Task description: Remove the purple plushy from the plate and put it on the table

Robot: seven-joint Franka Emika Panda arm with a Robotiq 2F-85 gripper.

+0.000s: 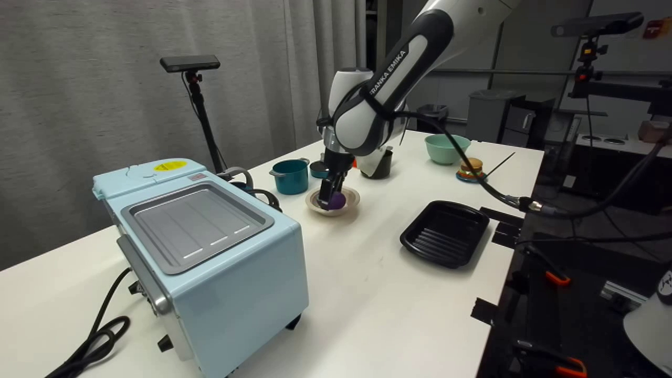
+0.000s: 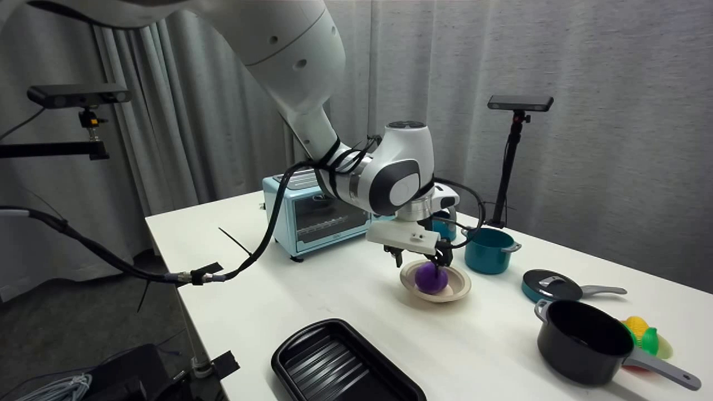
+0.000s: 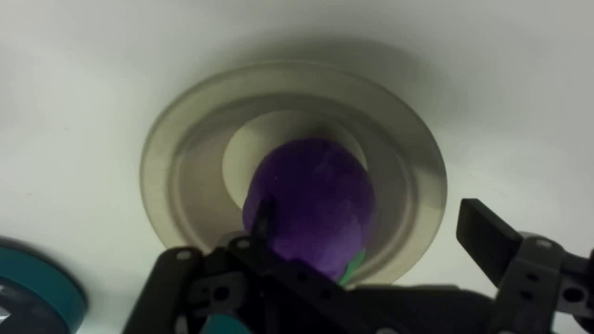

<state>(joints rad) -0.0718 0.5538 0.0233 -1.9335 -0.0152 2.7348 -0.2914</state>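
The purple plushy [image 3: 315,185] rests in the round beige plate [image 3: 158,176], with a bit of green at its lower edge. Both exterior views also show the plushy [image 1: 337,201] [image 2: 430,280] and the plate [image 1: 353,203] [image 2: 463,285] on the white table [image 1: 362,294]. My gripper [image 3: 369,215] is open above the plate, pointing down. In the wrist view the left finger overlaps the plushy's left side; I cannot tell whether it touches. The right finger lies beyond the plate's right rim, apart from the plushy. In an exterior view the gripper [image 2: 419,262] straddles the space over the plushy's left part.
A teal pot [image 2: 490,253] and a lidded teal pan [image 2: 551,287] stand near the plate. A black pot [image 2: 585,340] is farther along. A black ridged tray [image 1: 446,233], a light-blue oven [image 1: 252,299], a mint bowl [image 1: 446,149] and a burger toy [image 1: 471,168] are also on the table.
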